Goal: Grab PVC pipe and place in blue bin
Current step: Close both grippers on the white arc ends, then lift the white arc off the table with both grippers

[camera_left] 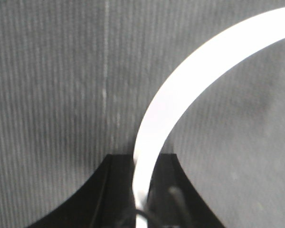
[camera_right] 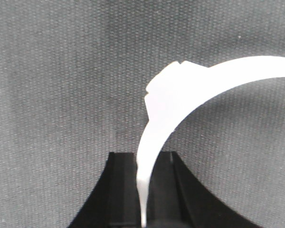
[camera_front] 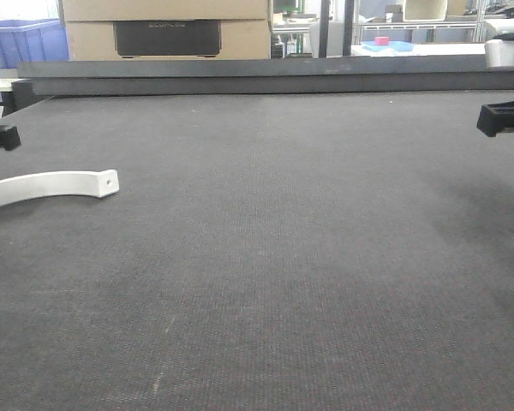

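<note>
A stubby pale grey-white cylinder, part of my right arm, shows at the far right in front of the table's back rail. The blue bin [camera_front: 24, 40] sits beyond the back rail at the far left. In the left wrist view my left gripper [camera_left: 142, 157] is shut on a flat white curved strip [camera_left: 180, 95]. That strip also lies low over the mat [camera_front: 51, 185], its holed end pointing right. My right gripper [camera_right: 143, 155] is shut on a second white curved strip [camera_right: 180, 90]. A black part of the right gripper [camera_front: 504, 116] shows below the pale cylinder.
Dark grey mat [camera_front: 265, 257] covers the table. A raised dark rail [camera_front: 257, 75] runs along the back edge. Behind it stand a cardboard box [camera_front: 167, 30] and shelving with a small pink object [camera_front: 381, 40].
</note>
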Robot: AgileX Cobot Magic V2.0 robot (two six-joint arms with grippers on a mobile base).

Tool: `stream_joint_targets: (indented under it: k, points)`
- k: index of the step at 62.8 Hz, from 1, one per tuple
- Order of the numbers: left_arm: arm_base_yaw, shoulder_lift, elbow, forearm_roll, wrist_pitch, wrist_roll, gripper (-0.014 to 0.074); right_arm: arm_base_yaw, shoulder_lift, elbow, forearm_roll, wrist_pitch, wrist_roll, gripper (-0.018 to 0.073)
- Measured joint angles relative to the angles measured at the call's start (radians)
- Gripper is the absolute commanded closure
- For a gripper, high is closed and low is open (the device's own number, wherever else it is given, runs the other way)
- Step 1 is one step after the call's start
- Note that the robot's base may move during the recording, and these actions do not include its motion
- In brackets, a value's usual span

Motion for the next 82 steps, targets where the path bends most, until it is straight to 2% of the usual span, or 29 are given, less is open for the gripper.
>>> stream_joint_targets:
  k: [20,38,55,69,82]
  points:
    - [0.0,-0.176,0.0,-0.039,-0.033,0.0,0.0707,0.0,-0.072,0.0,0.0,-0.009,0.0,0.0728]
    - [0.002,-0.346,0.0,-0.098,-0.131,0.109,0.0707,0.0,-0.183,0.0,-0.002,-0.065,0.0,0.0728]
    - [0.002,-0.484,0.008,-0.121,-0.244,0.128,0.0707,0.0,-0.346,0.0,-0.008,-0.175,0.0,0.0728]
    - [-0.001,-0.599,0.143,-0.203,-0.407,0.13,0.0707,0.0,-0.421,0.0,-0.008,-0.227,0.0,0.0728]
    - [-0.061,-0.716,0.342,-0.17,-0.553,0.13,0.0707,0.0,-0.459,0.032,-0.008,-0.316,0.0,0.0728]
